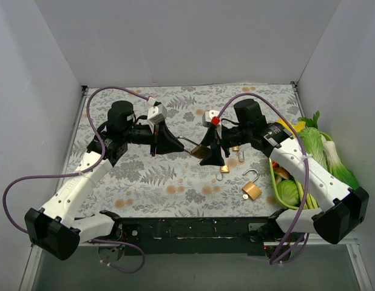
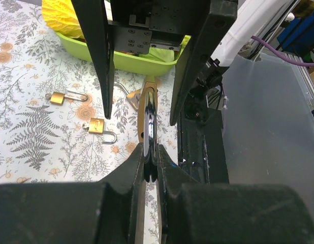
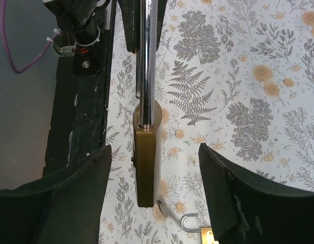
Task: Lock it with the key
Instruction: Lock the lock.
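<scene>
1. The left arm [image 1: 84,176] reaches from its base at the near left corner out over the table [image 1: 175,194], elbow raised far out, its wrist turned to point right toward the middle.
2. The left gripper [image 1: 170,144] has its jaws pressed together on the steel shackle [image 3: 148,61] of the big padlock [image 1: 199,151]. The left wrist view shows both fingers [image 2: 139,162] touching the bar, one on each side.
3. The big padlock is held off the table, lying roughly level, with its shackle pointing left into that grip and its brass body pointing right.
4. The right arm [image 1: 315,176] mirrors the left, rising from the near right corner, bending at the far side and pointing left toward the middle.
5. The right gripper [image 1: 212,157] has its jaws spread wide. In the right wrist view the brass body lies between the two fingers [image 3: 218,173], with clear gaps on both sides, touching neither.
6. A thin grey sliver just beside the free end of the brass body appears to be the key [image 3: 159,204]. Whether it lies on the table or sits in the lock, I cannot tell.
7. Two small padlocks [image 1: 224,169] lie on the table near the right gripper, and an open padlock [image 1: 251,190] lies nearer and further right.
8. A green tray [image 1: 273,182] of vegetables [image 1: 321,151] stands at the table's right edge.
</scene>
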{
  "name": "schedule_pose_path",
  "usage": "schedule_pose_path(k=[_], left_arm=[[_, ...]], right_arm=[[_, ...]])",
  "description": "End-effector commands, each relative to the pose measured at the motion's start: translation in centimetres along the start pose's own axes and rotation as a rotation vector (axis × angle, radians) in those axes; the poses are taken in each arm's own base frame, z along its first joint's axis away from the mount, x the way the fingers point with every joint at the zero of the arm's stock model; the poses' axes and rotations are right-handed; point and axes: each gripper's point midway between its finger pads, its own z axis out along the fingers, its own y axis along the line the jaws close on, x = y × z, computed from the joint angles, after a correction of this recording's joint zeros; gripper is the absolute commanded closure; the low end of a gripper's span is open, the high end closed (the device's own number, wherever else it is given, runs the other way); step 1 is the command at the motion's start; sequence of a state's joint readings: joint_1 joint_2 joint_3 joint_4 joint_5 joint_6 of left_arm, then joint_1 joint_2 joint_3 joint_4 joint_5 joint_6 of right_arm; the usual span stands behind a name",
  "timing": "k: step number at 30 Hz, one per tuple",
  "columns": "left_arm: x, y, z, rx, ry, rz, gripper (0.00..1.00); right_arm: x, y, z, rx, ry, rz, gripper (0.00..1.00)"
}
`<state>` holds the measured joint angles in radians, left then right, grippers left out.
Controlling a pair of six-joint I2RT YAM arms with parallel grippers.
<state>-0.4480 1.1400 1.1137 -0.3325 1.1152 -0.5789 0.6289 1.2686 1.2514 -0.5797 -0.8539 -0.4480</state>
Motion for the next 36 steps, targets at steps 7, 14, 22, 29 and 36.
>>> schedule_pose_path(k=[7,14,22,29,36], left_arm=[[-3.7,-1.4,-0.8,0.003,-0.078,0.130,1.00],[-2.6,-1.1,-0.5,0.008,-0.064,0.112,1.00],[-0.4,-1.1,0.2,0.035,-0.034,0.090,1.00],[1.3,-2.0,1.8,0.084,-0.020,0.046,1.00],[3.5,-3.2,3.2,0.141,0.007,0.022,1.00]], right_arm=[[-2.2,0.4,0.6,-0.047,-0.057,-0.033,0.83],[-3.8,0.6,0.4,-0.046,-0.093,-0.072,0.99],[-6.4,1.4,0.2,-0.086,-0.149,-0.115,0.99],[-8.7,2.2,0.9,-0.129,-0.197,-0.162,0.99],[-10.4,2.2,1.5,-0.140,-0.229,-0.177,0.99]])
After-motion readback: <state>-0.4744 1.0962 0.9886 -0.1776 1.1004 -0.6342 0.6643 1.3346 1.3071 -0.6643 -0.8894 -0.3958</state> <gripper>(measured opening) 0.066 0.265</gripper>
